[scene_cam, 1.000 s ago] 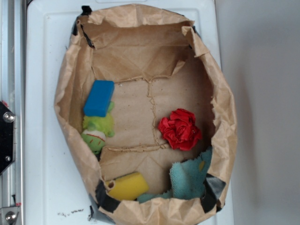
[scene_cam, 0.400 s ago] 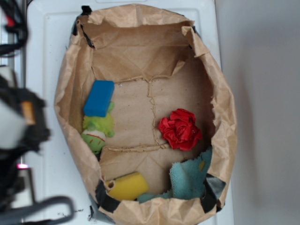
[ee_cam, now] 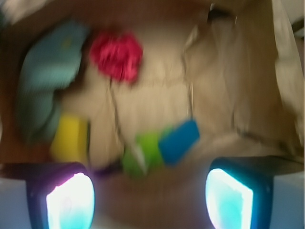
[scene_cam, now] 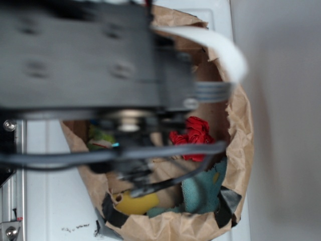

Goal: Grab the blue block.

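Across the exterior view: a blurred dark robot arm (scene_cam: 95, 55) fills the upper left and hides most of the brown paper bag (scene_cam: 241, 130).
Blue block, exterior view: not visible; the arm covers the bag's left side.
Red flower-like object (scene_cam: 196, 136): on the bag floor at right, partly crossed by a dark cable (scene_cam: 150, 153).
Teal cloth (scene_cam: 203, 193): in the bag's lower right corner, against the wall.
Yellow sponge (scene_cam: 136, 202): at the bottom of the bag, left of the cloth.
Green toy (scene_cam: 98, 136): only a sliver shows under the arm at left.
Wrist view: blurred, looking down into the bag.
Blue block (ee_cam: 179, 141): on the bag floor near the centre, touching the green toy (ee_cam: 143, 153) on its left.
Yellow sponge (ee_cam: 69, 138): left of the toy, apart from it.
Teal cloth (ee_cam: 45, 78): upper left.
Red flower-like object (ee_cam: 116, 56): top, right of the cloth.
Gripper (ee_cam: 150, 200): two glowing fingertips (ee_cam: 69, 202) stand wide apart at the bottom edge, nothing between them, above the bag and not touching the block.
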`<state>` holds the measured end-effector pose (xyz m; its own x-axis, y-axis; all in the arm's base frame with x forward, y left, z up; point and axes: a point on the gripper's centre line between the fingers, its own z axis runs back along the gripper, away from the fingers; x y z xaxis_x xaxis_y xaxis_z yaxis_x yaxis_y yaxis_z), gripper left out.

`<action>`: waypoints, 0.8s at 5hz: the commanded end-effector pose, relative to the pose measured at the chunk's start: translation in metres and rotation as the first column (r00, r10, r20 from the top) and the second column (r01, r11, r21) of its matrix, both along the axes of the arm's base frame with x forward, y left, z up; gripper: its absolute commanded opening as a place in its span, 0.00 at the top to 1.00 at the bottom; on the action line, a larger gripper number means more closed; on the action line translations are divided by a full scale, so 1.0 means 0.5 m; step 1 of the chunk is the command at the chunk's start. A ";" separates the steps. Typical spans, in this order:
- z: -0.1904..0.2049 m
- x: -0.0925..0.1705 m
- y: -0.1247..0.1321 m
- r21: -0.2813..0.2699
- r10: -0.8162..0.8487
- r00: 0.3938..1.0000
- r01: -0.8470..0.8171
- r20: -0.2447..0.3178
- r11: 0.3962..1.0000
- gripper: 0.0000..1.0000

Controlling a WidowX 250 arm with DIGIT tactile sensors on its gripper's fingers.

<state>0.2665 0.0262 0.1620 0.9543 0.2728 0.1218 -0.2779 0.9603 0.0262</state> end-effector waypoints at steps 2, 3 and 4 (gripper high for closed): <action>-0.042 0.002 0.063 -0.016 0.474 0.860 -0.480 0.191 0.877 0.00; -0.053 -0.001 0.079 -0.036 0.523 0.836 -0.524 0.165 0.851 0.00; -0.053 -0.001 0.079 -0.036 0.523 0.836 -0.524 0.165 0.851 0.00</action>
<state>0.2683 0.0550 0.1242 0.6527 0.7183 0.2409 -0.7339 0.6784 -0.0342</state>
